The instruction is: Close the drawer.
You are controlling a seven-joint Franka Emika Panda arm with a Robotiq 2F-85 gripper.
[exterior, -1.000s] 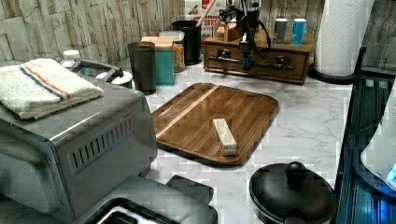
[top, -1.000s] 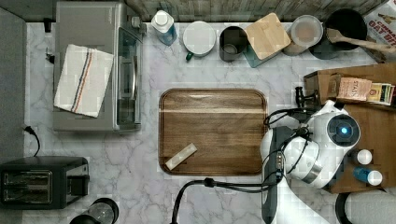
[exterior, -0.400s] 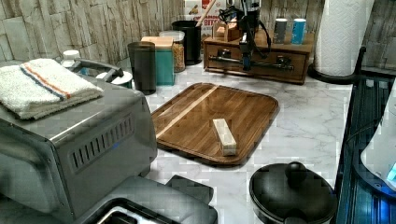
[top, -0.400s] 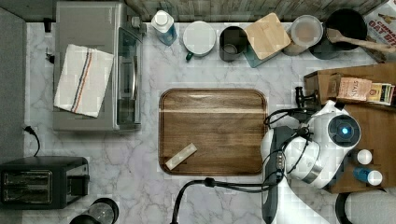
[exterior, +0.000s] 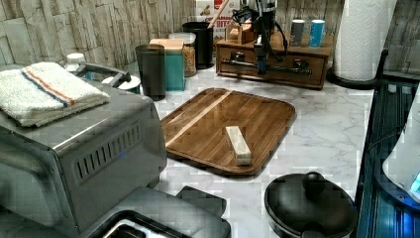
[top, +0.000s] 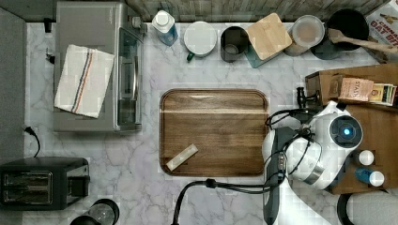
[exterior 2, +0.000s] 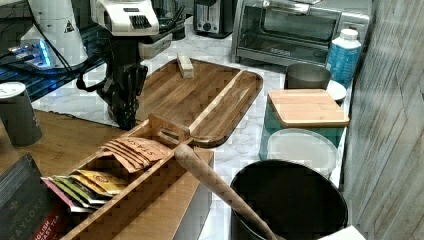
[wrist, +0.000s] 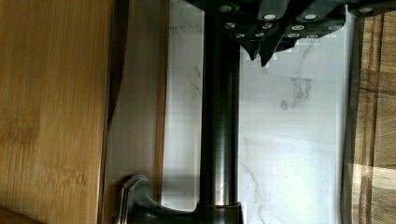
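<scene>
One medium-brown wooden drawer (exterior: 273,70) with one long black bar handle (wrist: 218,112), at the counter's (top: 211,70) edge beneath the cabinet. Jaws' spread: closed. Nothing moved since earlier.

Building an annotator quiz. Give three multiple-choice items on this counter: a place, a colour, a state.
1. Where does the small wooden block lie? A on the toaster oven; B on the wooden tray; C in the black pot.
2. The drawer has a bar handle that is: A black; B white; C red.
3. The drawer is: A lying on the tray; B pulled far out; C pushed in or nearly.
B, the block rests on the tray; A, the bar is black; C, its front sits about flush with the cabinet.
</scene>
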